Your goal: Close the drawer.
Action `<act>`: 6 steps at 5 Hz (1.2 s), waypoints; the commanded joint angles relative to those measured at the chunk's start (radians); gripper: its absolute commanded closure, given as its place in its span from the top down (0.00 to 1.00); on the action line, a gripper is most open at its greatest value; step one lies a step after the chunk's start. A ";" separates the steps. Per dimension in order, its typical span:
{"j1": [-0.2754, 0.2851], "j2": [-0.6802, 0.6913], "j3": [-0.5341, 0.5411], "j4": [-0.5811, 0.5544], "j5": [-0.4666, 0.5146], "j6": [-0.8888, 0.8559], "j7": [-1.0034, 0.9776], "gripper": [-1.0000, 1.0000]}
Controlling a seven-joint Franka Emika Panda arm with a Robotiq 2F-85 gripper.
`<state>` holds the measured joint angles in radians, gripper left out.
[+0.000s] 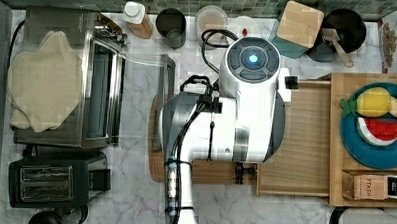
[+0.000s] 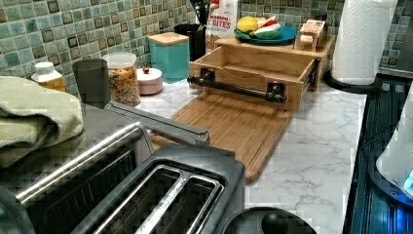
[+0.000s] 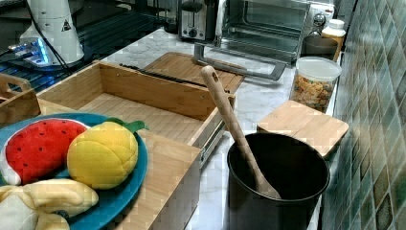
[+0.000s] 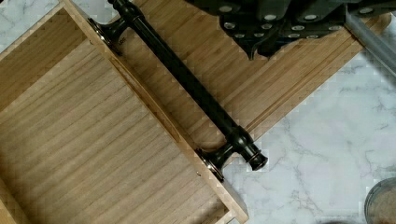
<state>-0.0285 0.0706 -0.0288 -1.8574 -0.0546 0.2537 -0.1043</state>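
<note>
wrist view: claw (image 4: pixel 261 44) above cutting board (image 4: pixel 289 70), grip state unclear, beside open drawer (image 4: pixel 93 154) handle (image 4: pixel 187 86).

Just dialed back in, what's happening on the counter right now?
The drawer is pulled well out of the wooden box that carries the blue plate, and it holds nothing. Its black bar handle faces the cutting board on the marble counter. The arm hangs over the drawer's front, with the end effector above the cutting board just beyond the handle, apparently not touching it. The drawer is not yet closed.
</note>
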 commanded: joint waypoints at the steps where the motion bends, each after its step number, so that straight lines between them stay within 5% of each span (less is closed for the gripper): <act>1: 0.000 0.000 0.000 -0.010 -0.006 0.000 0.000 0.00; 2: -0.008 -0.113 0.004 -0.227 0.032 0.249 -0.150 0.00; 5: 0.011 -0.060 0.017 -0.263 0.125 0.249 -0.568 0.00; 6: 0.007 -0.062 0.009 -0.355 0.134 0.366 -0.680 0.00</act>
<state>-0.0243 0.0219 -0.0265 -2.1797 0.0472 0.5723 -0.7529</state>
